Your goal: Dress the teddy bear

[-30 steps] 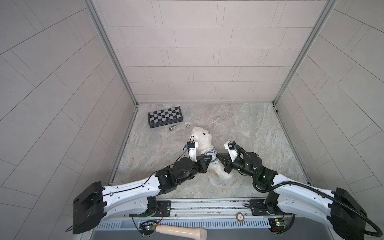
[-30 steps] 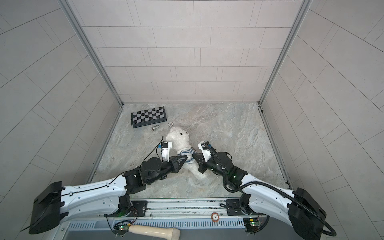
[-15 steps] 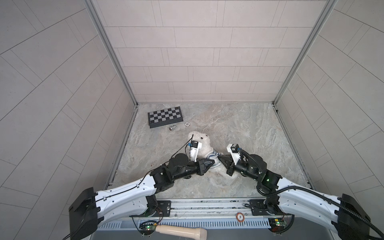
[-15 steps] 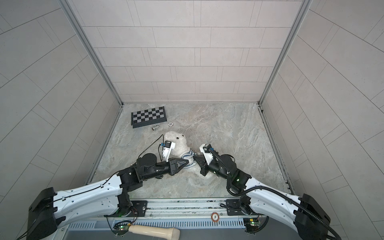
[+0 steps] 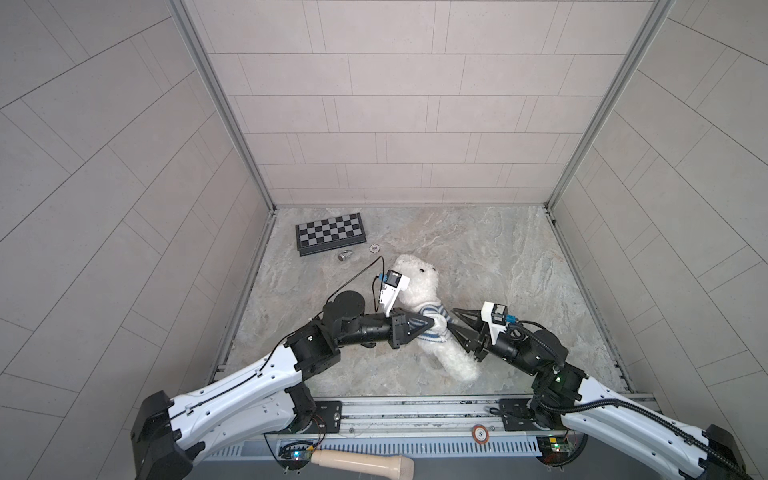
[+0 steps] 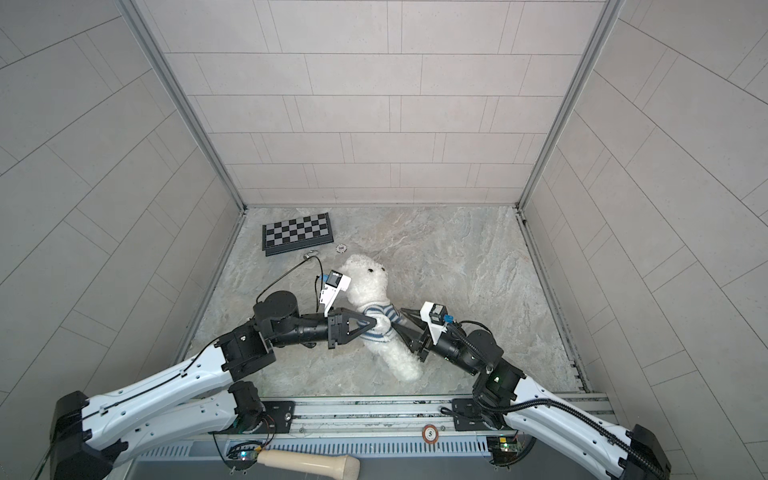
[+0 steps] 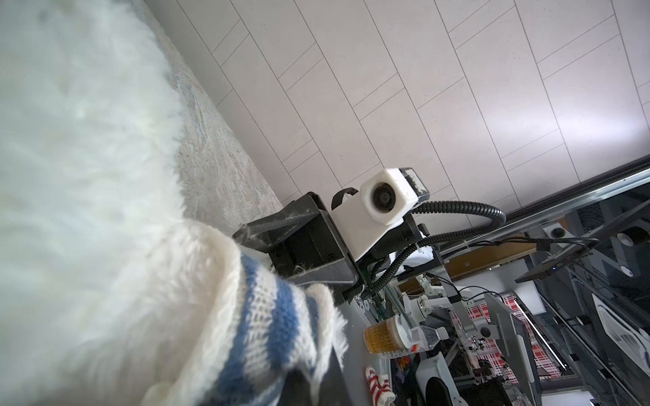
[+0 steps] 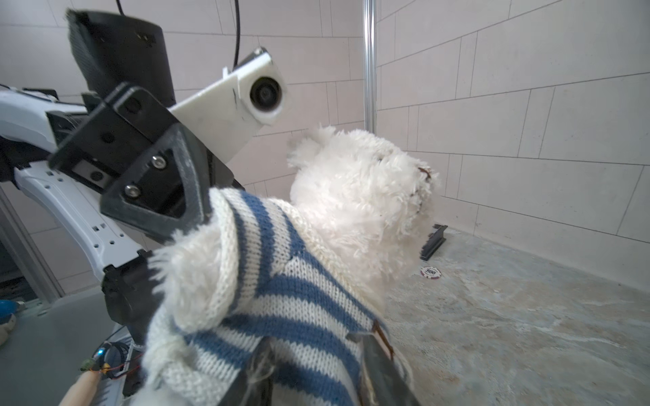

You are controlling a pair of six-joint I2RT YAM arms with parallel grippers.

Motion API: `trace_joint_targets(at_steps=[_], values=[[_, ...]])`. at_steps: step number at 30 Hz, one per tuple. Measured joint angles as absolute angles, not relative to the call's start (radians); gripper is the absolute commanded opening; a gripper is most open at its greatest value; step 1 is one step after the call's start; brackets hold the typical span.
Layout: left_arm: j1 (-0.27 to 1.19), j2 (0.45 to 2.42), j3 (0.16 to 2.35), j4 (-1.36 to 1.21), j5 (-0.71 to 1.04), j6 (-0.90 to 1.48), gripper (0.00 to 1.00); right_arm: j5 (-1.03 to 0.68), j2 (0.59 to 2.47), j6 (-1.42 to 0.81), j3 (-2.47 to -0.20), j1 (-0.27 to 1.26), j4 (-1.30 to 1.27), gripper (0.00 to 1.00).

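The fluffy white teddy bear (image 5: 415, 276) (image 6: 368, 277) leans in the middle of the stone floor, head toward the back wall. A blue-and-white striped shirt (image 5: 433, 312) (image 8: 281, 288) is around its torso. My left gripper (image 5: 429, 326) (image 6: 373, 322) is shut on the shirt's edge at the bear's left side, and the knit (image 7: 267, 316) covers its fingertips. My right gripper (image 5: 453, 319) (image 6: 399, 318) stands open at the bear's other side. Its fingers (image 8: 381, 369) are apart on either side of a stretch of shirt hem.
A folded chessboard (image 5: 330, 232) lies at the back left, with a poker chip (image 5: 375, 248) and a small metal piece (image 5: 345, 255) beside it. A wooden handle (image 5: 365, 459) lies beyond the front rail. Tiled walls close in three sides.
My right gripper, shut on the shirt before, has opened its jaws. The left gripper keeps its hold, and the bear has shifted slightly right between the arms.
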State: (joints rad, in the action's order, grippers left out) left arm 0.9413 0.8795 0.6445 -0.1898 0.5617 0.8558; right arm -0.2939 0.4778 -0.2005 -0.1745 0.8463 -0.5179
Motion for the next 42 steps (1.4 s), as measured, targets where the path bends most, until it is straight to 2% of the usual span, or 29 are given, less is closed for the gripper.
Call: trace_joint_targets(at_steps=[5, 11, 14, 18, 20, 23, 25, 29, 34, 42], values=[[0.938, 0.891, 0.611, -0.239, 0.587, 0.867, 0.00, -0.363, 0.464, -0.203, -0.176, 0.850, -0.543, 0.47], [0.938, 0.905, 0.609, -0.259, 0.580, 0.867, 0.00, -0.442, 0.539, -0.201, -0.187, 0.876, -0.575, 0.50], [0.938, 0.904, 0.607, -0.281, 0.566, 0.867, 0.00, -0.445, 0.569, -0.187, -0.191, 0.902, -0.579, 0.54], [0.939, 0.892, 0.577, -0.337, 0.535, 0.882, 0.00, -0.405, 0.612, -0.167, -0.220, 0.931, -0.580, 0.53], [0.942, 0.893, 0.566, -0.364, 0.522, 0.888, 0.00, -0.362, 0.639, -0.159, -0.239, 0.937, -0.581, 0.48], [0.947, 0.894, 0.554, -0.395, 0.502, 0.895, 0.00, -0.301, 0.684, -0.152, -0.265, 0.942, -0.591, 0.33], [0.952, 0.896, 0.547, -0.422, 0.489, 0.905, 0.00, -0.260, 0.722, -0.142, -0.281, 0.945, -0.604, 0.20], [0.952, 0.897, 0.545, -0.437, 0.468, 0.916, 0.00, -0.170, 0.768, -0.116, -0.270, 0.958, -0.663, 0.04], [0.954, 0.880, 0.545, -0.397, 0.451, 0.924, 0.00, -0.098, 0.731, -0.061, -0.227, 0.972, -0.709, 0.00], [0.955, 0.828, 0.548, -0.321, 0.461, 0.912, 0.00, -0.105, 0.633, 0.015, -0.211, 0.987, -0.656, 0.01]])
